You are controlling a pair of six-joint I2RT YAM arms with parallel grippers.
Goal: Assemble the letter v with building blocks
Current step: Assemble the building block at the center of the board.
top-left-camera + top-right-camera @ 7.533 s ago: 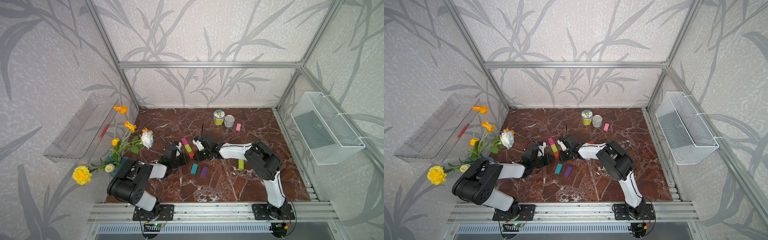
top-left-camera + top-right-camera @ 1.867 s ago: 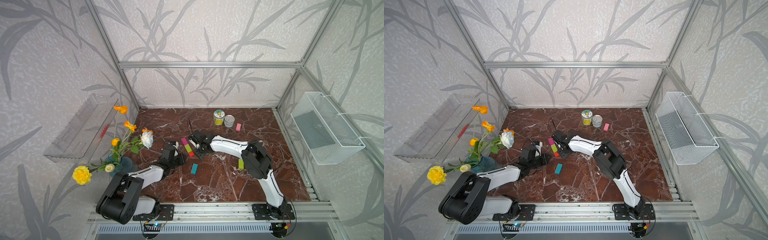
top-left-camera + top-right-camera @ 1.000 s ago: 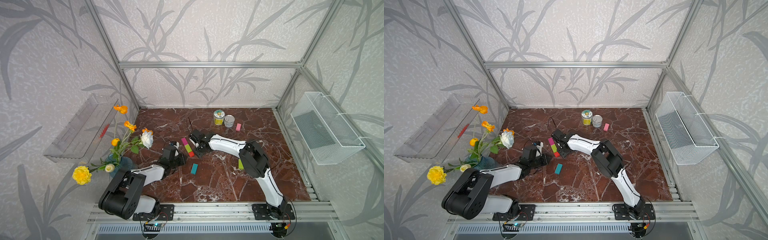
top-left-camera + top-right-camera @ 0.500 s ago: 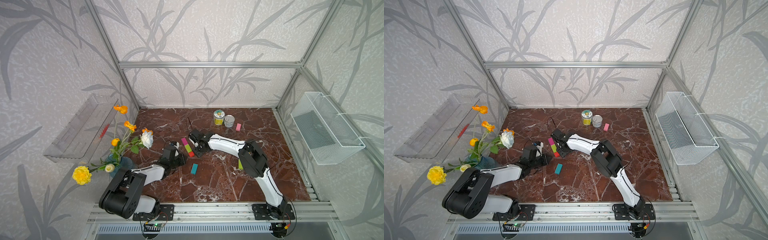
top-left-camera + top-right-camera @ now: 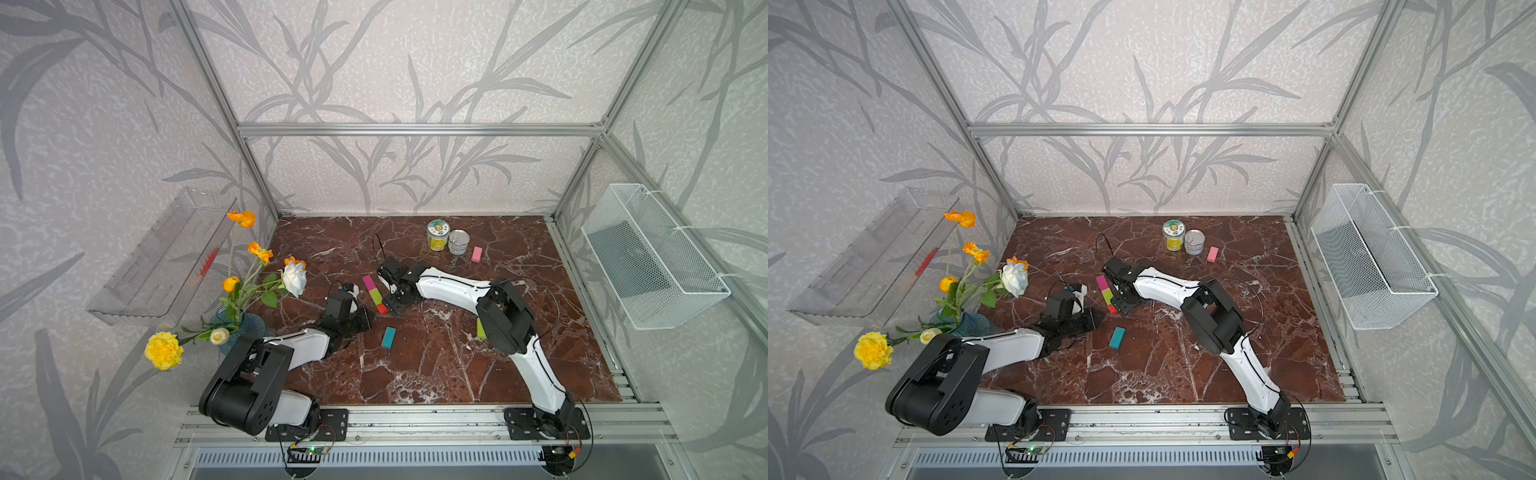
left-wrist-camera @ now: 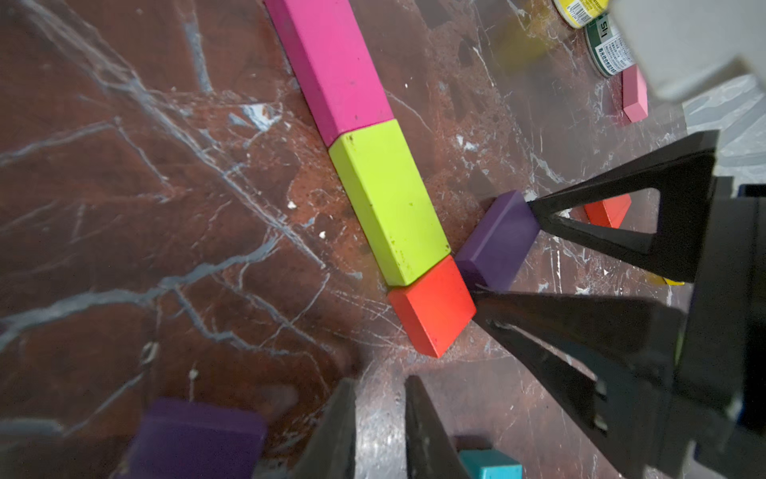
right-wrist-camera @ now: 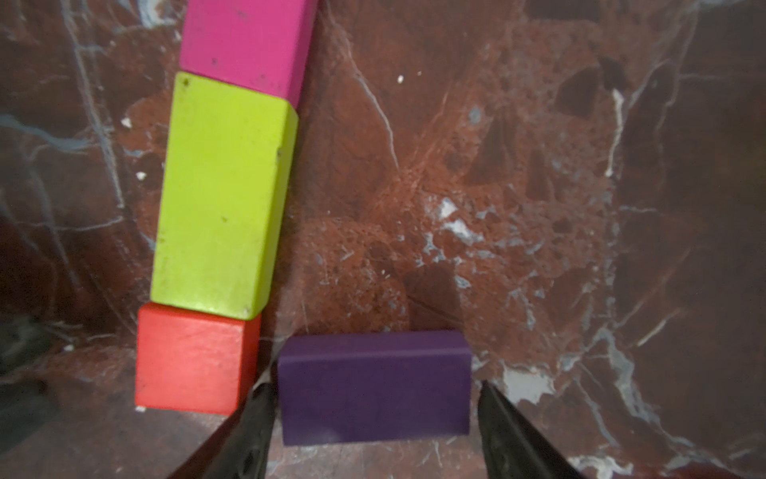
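Inspection of right tool (image 7: pixel 375 398): jaws stood parted astride the purple block (image 7: pixel 373 373), one at each short end, with a sliver of clearance at the end away from the row. Grip judged released. The block lay flat on the table (image 5: pixel 415 374), not lifted.

Just beside it sat the red block (image 7: pixel 190 356), with one finger (image 7: pixel 259 414) in the narrow gap between the two. The red block closed a straight row, end to end with the lime block (image 7: pixel 224 190) and then the magenta block (image 7: pixel 248 41). That row was judged the first arm of the v, the red its corner, and the purple the start of the second arm.

Left tool (image 6: pixel 379 414) hovered low near the red end, jaws narrowly apart and holding nothing.

Farther out, the teal block (image 5: pixel 389 337) lay loose on the near side. The pink block (image 5: pixel 477 254) lay by the two tin cans (image 5: pixel 448 239) at the back.

Recommendation: the step in hand was judged to be the release. The right tool should lift straight up, since any sideways drift could push the finger against the red block and skew the row. The purple block's angle to the row looked wide; a nudge inward may be needed before extending it.
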